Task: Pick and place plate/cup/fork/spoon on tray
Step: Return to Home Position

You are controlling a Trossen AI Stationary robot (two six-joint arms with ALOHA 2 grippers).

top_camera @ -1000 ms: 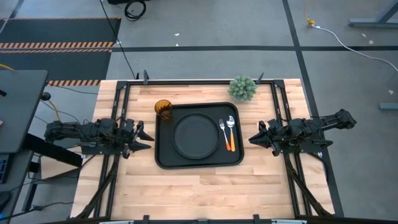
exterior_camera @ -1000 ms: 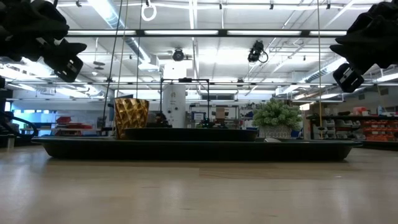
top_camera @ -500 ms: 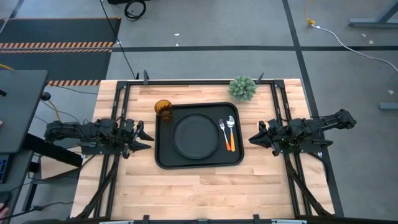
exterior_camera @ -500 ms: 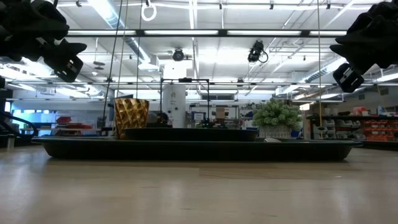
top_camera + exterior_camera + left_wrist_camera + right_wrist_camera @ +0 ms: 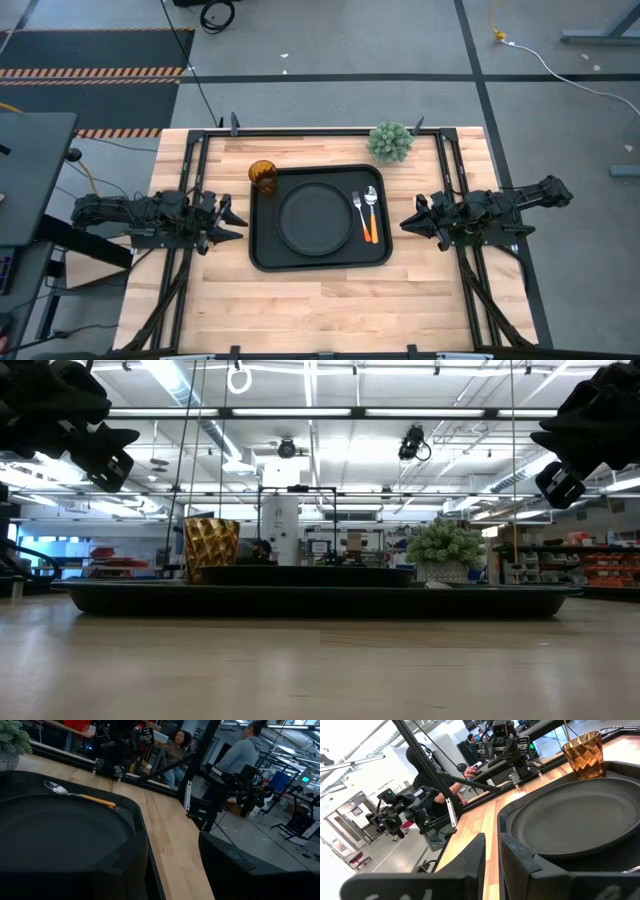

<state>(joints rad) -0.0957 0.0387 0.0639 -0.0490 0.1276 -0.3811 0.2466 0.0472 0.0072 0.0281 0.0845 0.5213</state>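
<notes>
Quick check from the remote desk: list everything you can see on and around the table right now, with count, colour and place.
tray: one, black, table centre.
plate: one, black, on the tray, left of its middle.
fork: one, silver with orange handle, on the tray right of the plate.
spoon: one, silver with orange handle, beside the fork on its right.
cup: one, amber, at the tray's far left corner.
plant: one, green, on the table beyond the tray's far right corner.
people: at least three, in the room beyond the table.
left gripper: open, left of the tray.
right gripper: nearly shut, empty, right of the tray.
</notes>
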